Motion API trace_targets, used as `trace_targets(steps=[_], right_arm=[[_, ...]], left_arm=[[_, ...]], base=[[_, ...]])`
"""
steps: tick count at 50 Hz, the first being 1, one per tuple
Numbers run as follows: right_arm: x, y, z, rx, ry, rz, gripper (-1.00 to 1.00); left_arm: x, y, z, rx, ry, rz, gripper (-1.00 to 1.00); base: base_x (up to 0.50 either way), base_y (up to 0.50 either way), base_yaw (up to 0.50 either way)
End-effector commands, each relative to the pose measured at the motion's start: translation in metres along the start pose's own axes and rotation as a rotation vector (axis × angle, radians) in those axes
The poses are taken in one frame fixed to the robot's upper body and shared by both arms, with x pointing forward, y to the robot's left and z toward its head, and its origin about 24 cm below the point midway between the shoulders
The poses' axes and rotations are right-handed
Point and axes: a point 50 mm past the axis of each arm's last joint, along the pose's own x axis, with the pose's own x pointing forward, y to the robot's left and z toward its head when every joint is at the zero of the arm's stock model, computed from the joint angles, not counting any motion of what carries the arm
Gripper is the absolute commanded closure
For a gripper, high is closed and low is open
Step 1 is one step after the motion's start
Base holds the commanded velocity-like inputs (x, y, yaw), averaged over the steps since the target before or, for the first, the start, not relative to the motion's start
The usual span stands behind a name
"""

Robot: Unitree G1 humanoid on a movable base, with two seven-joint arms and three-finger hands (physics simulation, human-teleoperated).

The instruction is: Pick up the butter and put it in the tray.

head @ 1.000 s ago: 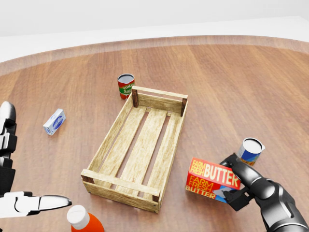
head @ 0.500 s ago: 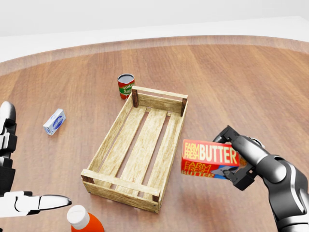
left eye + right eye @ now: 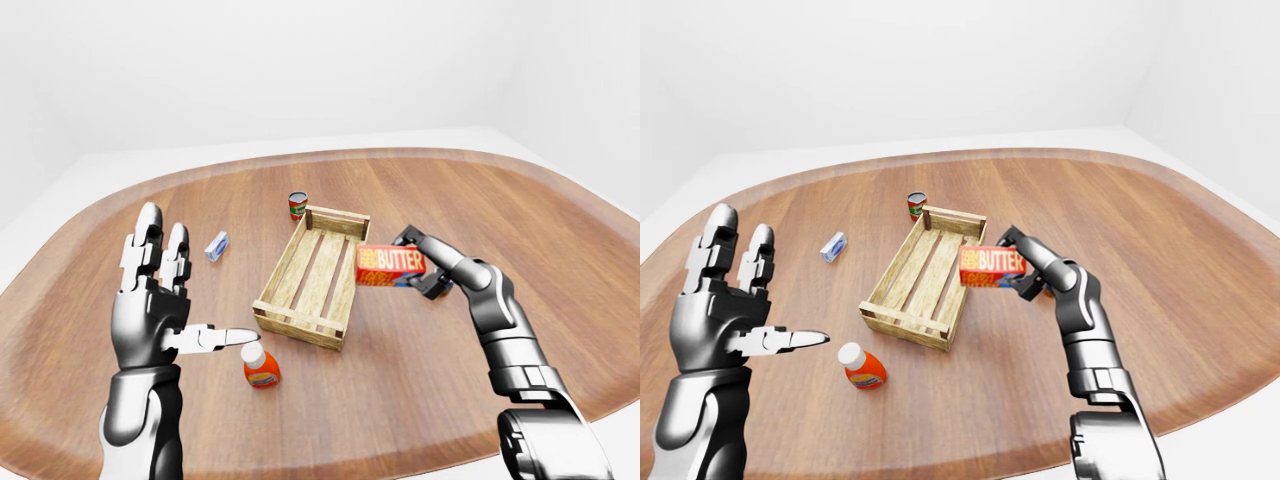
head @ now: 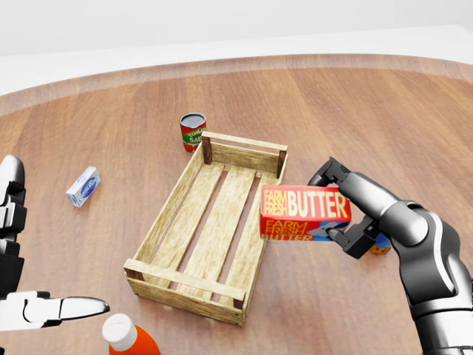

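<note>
The butter is a red and orange box lettered "FARM FRESH BUTTER". It hangs in the air beside the right rim of the wooden slatted tray, with my right hand shut on its right end. The tray lies at the middle of the round wooden table, and nothing lies in it. At the left of the left-eye view my left hand is raised with its fingers spread, away from everything.
A red tomato can stands just above the tray's top left corner. A small white and blue carton lies at the left. An orange bottle with a white cap stands below the tray. A small can is mostly hidden behind my right hand.
My right hand has lifted the butter and carried it up and to the left, toward the tray's right rim. The small can beside it is now mostly covered. The left hand has not moved.
</note>
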Motion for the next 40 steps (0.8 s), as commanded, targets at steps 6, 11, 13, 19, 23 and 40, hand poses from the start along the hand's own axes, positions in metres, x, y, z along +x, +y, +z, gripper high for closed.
trace_targets(steps=[6, 11, 13, 19, 23, 40], right_arm=[[0.013, -0.009, 0.027, 0.058, -0.083, -0.047, 1.0], [0.023, -0.005, 0.034, 0.101, -0.09, -0.047, 1.0], [0.027, -0.004, 0.035, 0.119, -0.088, -0.048, 1.0], [0.04, 0.002, 0.045, 0.162, -0.08, -0.038, 1.0], [0.049, 0.002, 0.056, 0.197, -0.076, -0.043, 1.0], [0.066, 0.02, 0.079, 0.257, -0.052, 0.005, 1.0]], left_arm=[[0.002, 0.001, -0.003, -0.001, 0.007, 0.003, -1.0], [0.002, 0.0, -0.001, -0.001, 0.003, 0.002, -1.0], [0.002, 0.001, -0.001, -0.001, 0.003, 0.003, -1.0], [0.002, 0.001, -0.001, -0.001, 0.0, 0.004, -1.0], [0.002, 0.0, -0.003, -0.002, 0.012, 0.001, -1.0], [0.002, 0.002, -0.001, -0.003, 0.0, 0.005, -1.0]], base=[[0.0, 0.0, 0.0], [0.0, 0.0, 0.0], [0.0, 0.0, 0.0], [0.0, 0.0, 0.0], [0.0, 0.0, 0.0], [0.0, 0.0, 0.0]])
